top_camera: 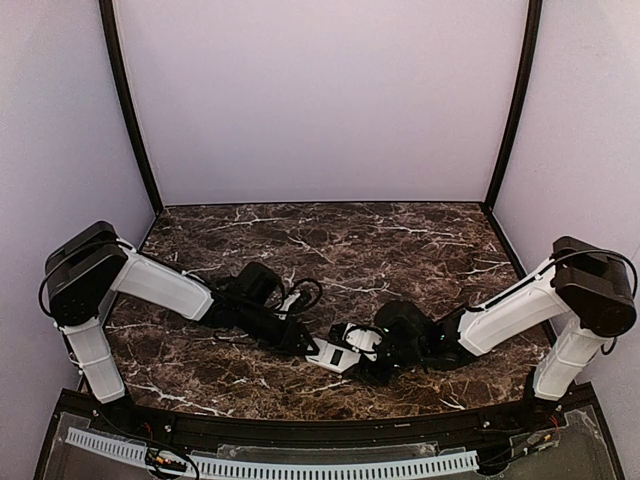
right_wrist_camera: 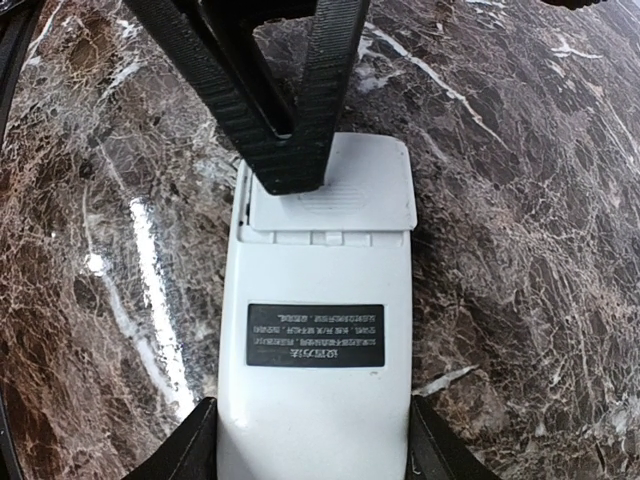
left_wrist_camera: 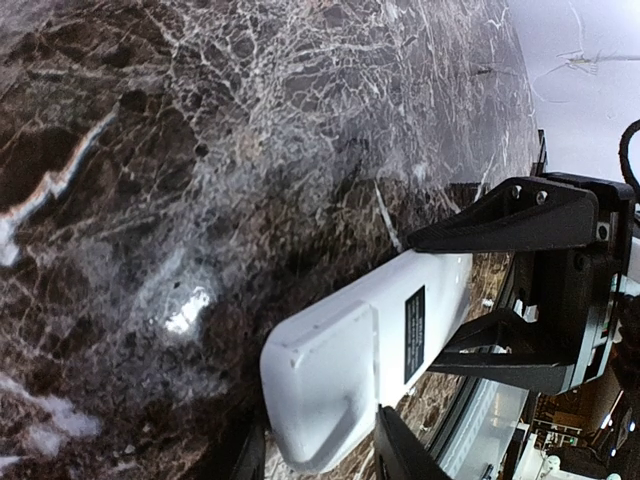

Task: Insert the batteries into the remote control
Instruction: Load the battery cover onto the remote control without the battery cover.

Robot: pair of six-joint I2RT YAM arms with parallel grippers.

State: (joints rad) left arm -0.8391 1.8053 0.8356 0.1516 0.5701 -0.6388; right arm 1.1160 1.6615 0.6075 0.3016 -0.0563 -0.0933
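Brown stone with white lines makes the table [top_camera: 400, 240], the biggest thing we see. Next come two arms, both white and black. The left arm [top_camera: 160, 285] and the right arm [top_camera: 510, 315] reach in from the sides and meet near the front middle of the table.

Between them is the remote control [right_wrist_camera: 320, 270]. It is white, with its plain back up and one end toward each arm. We cannot tell if it rests on the table or is held just above it.

The right fingers [right_wrist_camera: 190, 445] are clamped on the remote control, one on each long side, at the end away from the cover. The left fingers [right_wrist_camera: 328, 80] are black and ribbed. They stand a little apart and hold nothing. Their tips touch the small white cover [right_wrist_camera: 370, 190] at the other end of the remote control's back. A thin line shows between the cover and the rest of the back.

Smallest is a black label [right_wrist_camera: 315, 335] in the middle of the back. Its white writing is too tiny for us to read.
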